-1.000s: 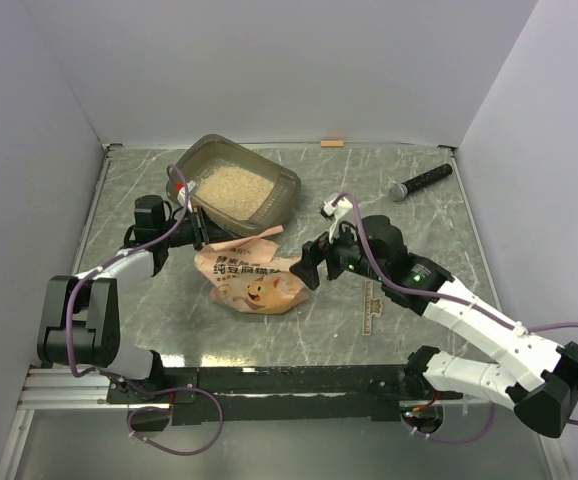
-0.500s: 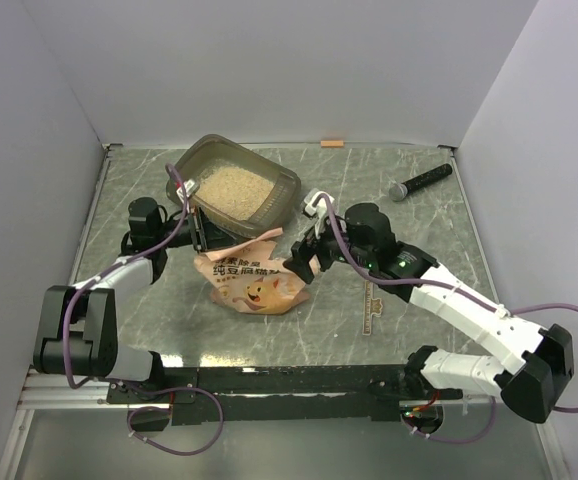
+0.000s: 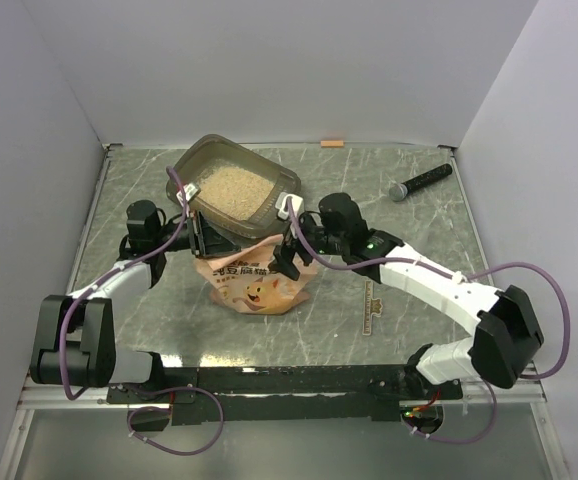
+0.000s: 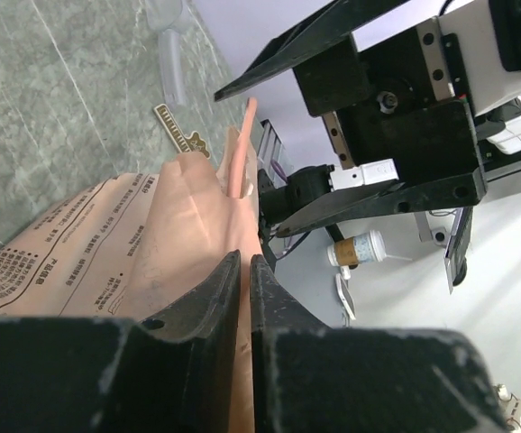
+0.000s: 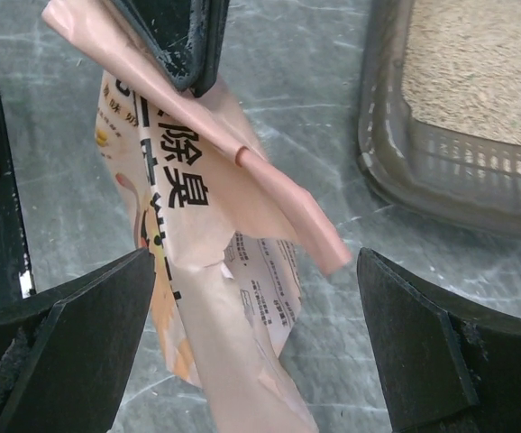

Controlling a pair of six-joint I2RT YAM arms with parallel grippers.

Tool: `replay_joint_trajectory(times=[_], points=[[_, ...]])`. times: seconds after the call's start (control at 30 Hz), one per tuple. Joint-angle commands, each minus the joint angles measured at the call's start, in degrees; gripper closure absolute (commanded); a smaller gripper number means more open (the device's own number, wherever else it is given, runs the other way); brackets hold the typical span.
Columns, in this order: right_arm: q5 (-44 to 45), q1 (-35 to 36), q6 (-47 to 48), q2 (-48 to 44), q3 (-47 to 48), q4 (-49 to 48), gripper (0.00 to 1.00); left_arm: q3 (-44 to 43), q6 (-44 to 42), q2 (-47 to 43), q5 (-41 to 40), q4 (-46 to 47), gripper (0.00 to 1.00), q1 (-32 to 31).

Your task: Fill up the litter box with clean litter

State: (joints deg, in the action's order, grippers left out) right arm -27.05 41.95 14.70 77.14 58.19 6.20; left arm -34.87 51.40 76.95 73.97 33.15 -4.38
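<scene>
Progress: litter box [image 3: 279, 205] holds clean litter [image 3: 231, 188] | your left tool [image 4: 242, 262] pinches pouch [image 3: 259, 290] top | right tool [image 3: 289, 258] gapes near it | pouring maybe unfinished

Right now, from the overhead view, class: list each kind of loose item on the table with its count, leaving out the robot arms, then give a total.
Litter box: 1
Litter pouch: 1
Black microphone-like stick: 1
Tan ruler-like strip: 1
Small orange piece: 1
Total: 5
</scene>
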Motion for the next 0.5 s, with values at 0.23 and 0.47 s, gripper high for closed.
replay_joint_trajectory(times=[0.23,0.47], points=[[-2.57,-0.38,4.11,7.05,7.37,-5.84,0.01,0.33,-0.24,-2.24,2.66,2.1,0.85,-0.28],[-5.73,-0.3,4.81,11.71,9.74,-6.46,0.07,0.24,-0.86,-2.59,2.58,0.96,0.85,-0.28]])
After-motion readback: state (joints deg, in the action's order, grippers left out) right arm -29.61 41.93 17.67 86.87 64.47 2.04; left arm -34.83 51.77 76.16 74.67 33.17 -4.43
